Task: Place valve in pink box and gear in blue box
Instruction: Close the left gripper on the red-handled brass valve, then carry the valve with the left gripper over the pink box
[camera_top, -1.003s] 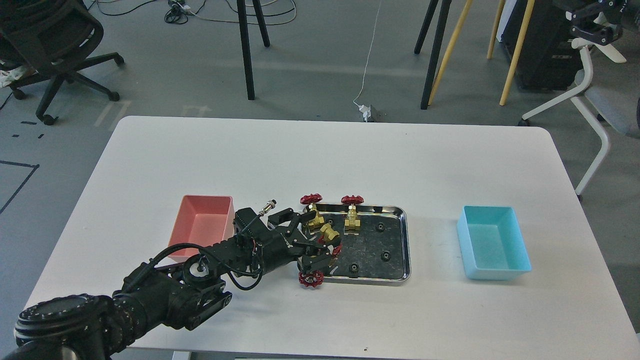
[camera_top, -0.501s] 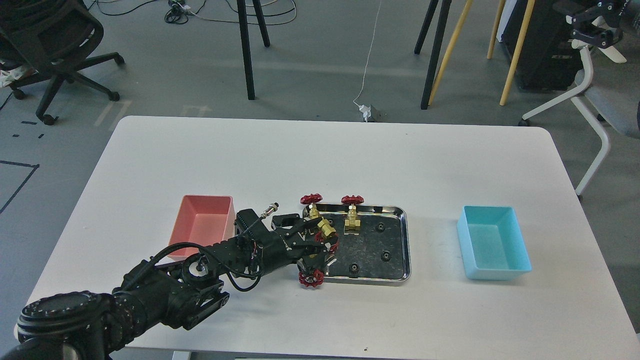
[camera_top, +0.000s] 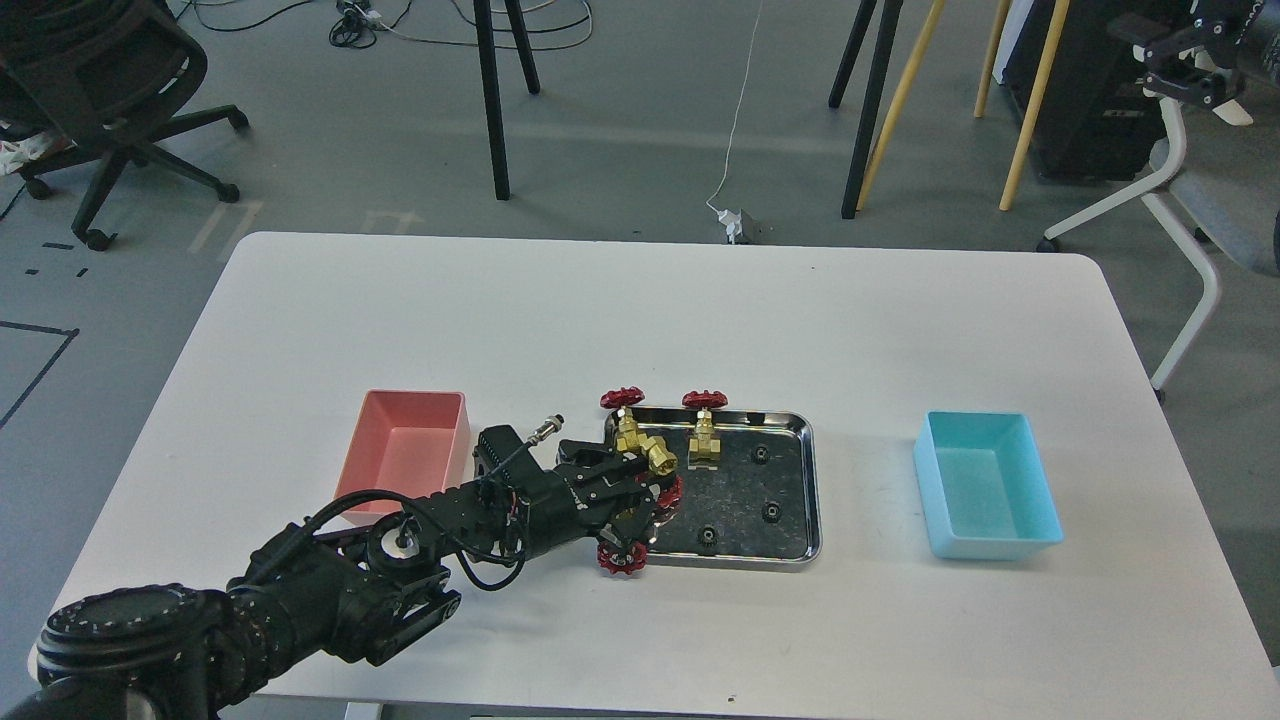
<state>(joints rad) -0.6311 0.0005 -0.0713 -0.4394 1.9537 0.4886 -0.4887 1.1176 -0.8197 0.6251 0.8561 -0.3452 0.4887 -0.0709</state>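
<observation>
My left gripper (camera_top: 645, 478) is over the left end of the steel tray (camera_top: 815, 490), shut on a valve (camera_top: 657, 458) whose brass body sticks out above the fingers. Its red handwheel is at the right side of the fingers, partly hidden. Two more valves (camera_top: 625, 425) (camera_top: 705, 443) stand at the tray's back edge. Another valve's red wheel (camera_top: 622, 558) shows at the front left corner. Three black gears (camera_top: 761, 455) (camera_top: 771, 511) (camera_top: 707, 537) lie in the tray. The pink box (camera_top: 405, 455) is left of the gripper and the blue box (camera_top: 985, 485) is far right; both are empty. A black part at the top right edge (camera_top: 1185, 55) looks like my right gripper; its fingers are unclear.
The white table (camera_top: 650, 320) carries only the tray and the two boxes. My left forearm (camera_top: 330, 590) crosses the table's front left, beside the pink box. Chairs and stand legs stand on the floor behind the table.
My left gripper's fingers, open around the valve a second ago, have closed on it. The valve's brass body has tilted up and shifted slightly. The black part at top right moved a little.
</observation>
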